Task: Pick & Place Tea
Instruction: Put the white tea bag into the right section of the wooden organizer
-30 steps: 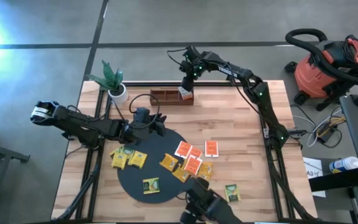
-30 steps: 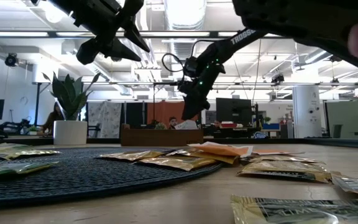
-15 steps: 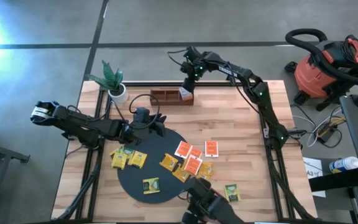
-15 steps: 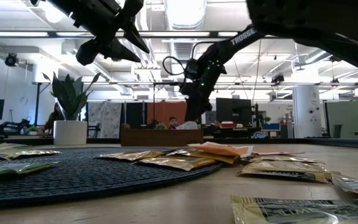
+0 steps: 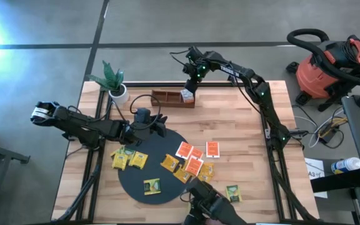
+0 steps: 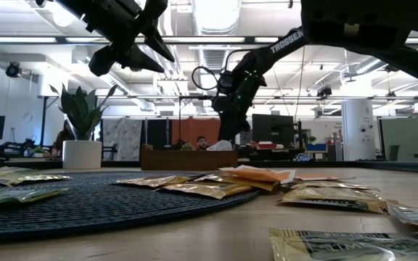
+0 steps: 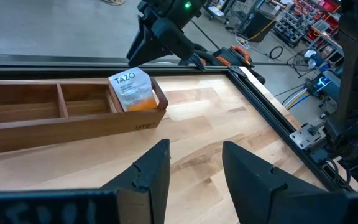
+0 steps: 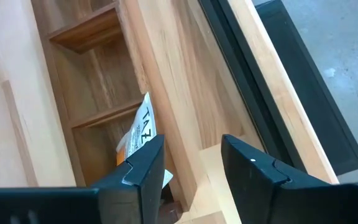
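Several tea packets in yellow (image 5: 130, 159), orange-red (image 5: 192, 153) and green (image 5: 152, 186) lie flat on and around the black round mat (image 5: 149, 172). One orange-and-white packet (image 7: 132, 90) stands on edge, leaning in the right end compartment of the wooden tray (image 7: 73, 115) at the far edge. My right gripper (image 8: 191, 165) hovers open just above that packet (image 8: 138, 134), pointing steeply down and not touching it. My left gripper (image 7: 194, 168) is open with nothing between its fingers. It hangs above the mat's far edge (image 5: 161, 125), pointing toward the tray.
A potted plant (image 5: 112, 81) stands at the far left corner beside the tray. A green packet (image 5: 233, 194) lies near the front right. A dark camera mount (image 5: 205, 203) sits at the near edge. Bare wood lies right of the tray. A red vacuum (image 5: 330, 65) stands off the table.
My right gripper has hardly moved and still hovers just above the packet in the tray's right compartment. The packet stays leaning in that compartment.
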Controlling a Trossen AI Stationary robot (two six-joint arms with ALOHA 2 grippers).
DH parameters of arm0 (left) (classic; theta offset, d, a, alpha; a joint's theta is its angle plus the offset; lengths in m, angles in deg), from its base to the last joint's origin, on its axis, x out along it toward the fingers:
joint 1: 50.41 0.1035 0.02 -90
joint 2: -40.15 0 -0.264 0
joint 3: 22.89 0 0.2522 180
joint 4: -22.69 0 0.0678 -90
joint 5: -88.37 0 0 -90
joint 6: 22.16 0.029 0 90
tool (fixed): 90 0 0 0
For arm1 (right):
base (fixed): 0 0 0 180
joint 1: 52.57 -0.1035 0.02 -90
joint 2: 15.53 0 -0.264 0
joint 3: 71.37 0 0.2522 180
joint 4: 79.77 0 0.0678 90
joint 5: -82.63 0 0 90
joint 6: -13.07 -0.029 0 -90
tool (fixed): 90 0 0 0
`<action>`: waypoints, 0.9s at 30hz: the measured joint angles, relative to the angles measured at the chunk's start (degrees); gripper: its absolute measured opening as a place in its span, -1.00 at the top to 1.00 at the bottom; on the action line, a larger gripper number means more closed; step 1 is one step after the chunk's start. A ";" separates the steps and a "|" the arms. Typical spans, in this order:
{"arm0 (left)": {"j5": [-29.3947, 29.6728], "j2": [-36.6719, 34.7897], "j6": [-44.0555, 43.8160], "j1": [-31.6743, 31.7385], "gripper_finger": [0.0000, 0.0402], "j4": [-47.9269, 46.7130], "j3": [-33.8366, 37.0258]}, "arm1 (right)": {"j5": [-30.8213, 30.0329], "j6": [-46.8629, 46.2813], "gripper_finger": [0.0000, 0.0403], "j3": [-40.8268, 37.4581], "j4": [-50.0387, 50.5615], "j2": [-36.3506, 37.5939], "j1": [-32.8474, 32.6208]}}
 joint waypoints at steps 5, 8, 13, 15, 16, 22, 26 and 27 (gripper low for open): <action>0.00 0.00 0.06 0.00 0.29 0.00 0.00 | 0.39 0.00 0.23 0.00 0.03 0.00 -0.02; 0.00 0.00 0.11 0.00 0.29 -0.01 0.00 | 1.45 -0.67 0.23 0.00 0.01 0.02 -0.02; 0.00 0.00 0.44 0.00 0.29 -0.02 0.00 | 2.87 -1.99 0.23 0.16 -0.22 0.09 0.05; 0.00 0.00 0.78 0.00 0.29 -0.02 0.00 | 3.36 -2.44 0.23 0.32 -0.48 0.11 0.08; 0.01 0.00 0.97 0.00 0.29 -0.02 0.01 | 3.40 -2.54 0.23 0.35 -0.60 0.13 0.09; 0.02 0.00 1.42 0.00 0.29 -0.02 0.00 | 4.43 -3.23 0.23 0.24 -0.52 0.13 0.09; 0.02 0.00 1.42 0.00 0.29 -0.02 0.00 | 4.70 -3.46 0.23 0.07 -0.03 -0.45 0.09; 0.02 0.00 1.42 0.01 0.29 -0.02 0.00 | 4.72 -3.45 0.23 0.07 0.01 -0.73 0.07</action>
